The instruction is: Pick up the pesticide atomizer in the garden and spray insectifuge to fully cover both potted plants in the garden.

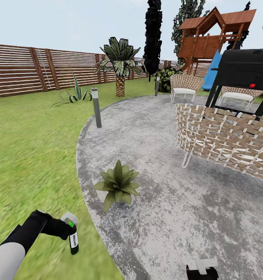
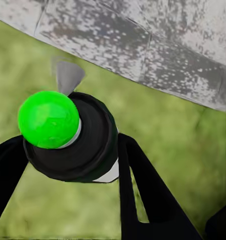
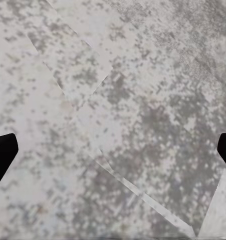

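My left gripper [image 1: 68, 228] is low at the left over the lawn [image 1: 30, 147], shut on the pesticide atomizer [image 1: 74, 242], a slim white and dark bottle with a green tip. In the left wrist view the atomizer [image 2: 72, 140] sits between the black fingers [image 2: 143, 195], above grass beside the patio edge. One potted plant [image 1: 117, 186], a low rosette of broad green leaves, stands on the patio rim ahead and to the right of the bottle. A spiky pale-edged plant [image 1: 75, 93] grows far off by the fence. My right gripper [image 1: 202, 271] is open above bare paving [image 3: 113, 125].
The grey mottled patio [image 1: 166, 210] curves through the garden. A wicker chair [image 1: 224, 140] and a black grill [image 1: 244, 72] stand at the right, a bollard light [image 1: 96, 107] at the patio edge, a palm [image 1: 119, 66], a wooden fence [image 1: 30, 70] and a playhouse [image 1: 215, 37] behind.
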### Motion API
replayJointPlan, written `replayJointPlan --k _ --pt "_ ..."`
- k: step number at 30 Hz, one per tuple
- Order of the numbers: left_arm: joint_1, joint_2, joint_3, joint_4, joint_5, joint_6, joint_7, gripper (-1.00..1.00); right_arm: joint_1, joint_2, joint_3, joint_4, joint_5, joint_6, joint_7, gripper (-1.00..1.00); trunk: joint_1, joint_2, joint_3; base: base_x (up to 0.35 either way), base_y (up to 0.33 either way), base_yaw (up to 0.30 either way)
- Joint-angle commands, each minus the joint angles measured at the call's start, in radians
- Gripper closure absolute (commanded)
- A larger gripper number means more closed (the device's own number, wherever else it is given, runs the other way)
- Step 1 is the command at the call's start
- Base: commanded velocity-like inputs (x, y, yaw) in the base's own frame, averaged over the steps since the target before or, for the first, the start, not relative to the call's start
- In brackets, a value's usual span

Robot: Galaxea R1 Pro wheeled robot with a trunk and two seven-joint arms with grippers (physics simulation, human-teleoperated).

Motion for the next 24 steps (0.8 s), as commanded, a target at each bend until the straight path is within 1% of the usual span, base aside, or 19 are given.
replayJointPlan --k 1,2,3,6,8,9,10,12,14,15,17,18,21,22,23,24 --pt "-0.002 -0.001 0.001 -0.003 -0.010 0.039 -0.035 1.00 -0.001 0.000 0.008 0.001 -0.018 -0.001 -0.010 -1.00 0.000 0.000 -0.001 0.000 0.000 0.000" --pt "-0.003 -0.003 -0.011 -0.007 -0.015 0.062 -0.072 1.00 0.000 0.001 0.008 0.001 -0.035 -0.001 -0.010 -1.00 0.000 0.000 -0.001 0.000 0.000 0.000" --pt "-0.003 -0.004 -0.020 -0.011 -0.016 0.068 -0.080 1.00 0.000 0.001 0.008 0.001 -0.038 -0.001 -0.010 -1.00 0.000 0.000 -0.001 0.000 0.000 0.000" --pt "-0.004 -0.013 -0.049 -0.040 -0.018 0.108 -0.092 1.00 0.000 0.000 0.008 0.001 -0.042 -0.002 -0.011 -1.00 0.000 0.000 -0.001 0.000 0.000 0.000" --pt "-0.003 -0.018 -0.060 -0.080 -0.018 0.157 -0.094 1.00 0.000 0.000 0.007 0.001 -0.044 -0.002 -0.011 -1.00 0.000 0.000 -0.001 0.000 0.000 0.000" --pt "-0.003 -0.025 -0.067 -0.114 -0.023 0.199 -0.095 1.00 0.000 0.000 0.007 0.002 -0.054 -0.002 -0.012 -1.00 0.000 0.000 -0.001 0.000 0.000 0.000" --pt "-0.003 -0.029 -0.077 -0.133 -0.029 0.223 -0.095 1.00 0.000 0.000 0.007 0.003 -0.066 -0.002 -0.012 -1.00 0.000 0.000 -0.001 0.000 0.000 0.000" --pt "0.002 -0.037 -0.128 -0.188 -0.045 0.265 -0.100 1.00 0.001 0.000 0.007 0.016 -0.104 -0.001 -0.013 -1.00 0.000 0.000 -0.001 0.000 0.000 0.000" --pt "0.008 -0.039 -0.161 -0.234 -0.051 0.281 -0.102 1.00 0.001 -0.001 0.007 0.022 -0.117 -0.001 -0.013 -1.00 0.000 0.000 -0.001 0.006 0.000 0.000" --pt "0.010 -0.042 -0.171 -0.249 -0.052 0.289 -0.102 1.00 0.002 -0.001 0.007 0.024 -0.120 -0.002 -0.013 -1.00 0.000 0.000 -0.001 0.068 -0.009 0.000" --pt "0.011 -0.053 -0.184 -0.266 -0.054 0.320 -0.101 1.00 0.002 -0.002 0.007 0.025 -0.124 -0.002 -0.013 -1.00 0.000 0.000 -0.001 0.160 -0.075 0.000" --pt "0.008 -0.061 -0.190 -0.273 -0.055 0.361 -0.101 1.00 0.002 -0.002 0.007 0.025 -0.126 -0.002 -0.013 -1.00 0.000 0.000 -0.001 0.210 -0.147 0.000" --pt "0.000 -0.072 -0.199 -0.279 -0.053 0.449 -0.100 1.00 0.002 -0.001 0.007 0.025 -0.136 -0.001 -0.013 -1.00 0.000 0.000 -0.001 0.222 -0.181 0.000" --pt "-0.001 -0.076 -0.205 -0.280 -0.054 0.461 -0.100 1.00 0.002 -0.001 0.007 0.025 -0.138 -0.001 -0.013 -1.00 0.000 0.000 -0.001 0.228 -0.200 0.000" --pt "-0.003 -0.079 -0.220 -0.280 -0.054 0.471 -0.100 1.00 0.003 -0.001 0.007 0.025 -0.140 -0.001 -0.013 -1.00 0.000 0.000 -0.001 0.212 -0.214 0.000" --pt "-0.004 -0.081 -0.247 -0.281 -0.056 0.477 -0.099 1.00 0.003 0.000 0.007 0.025 -0.140 0.000 -0.012 -1.00 0.000 0.000 -0.001 0.182 -0.236 0.000"
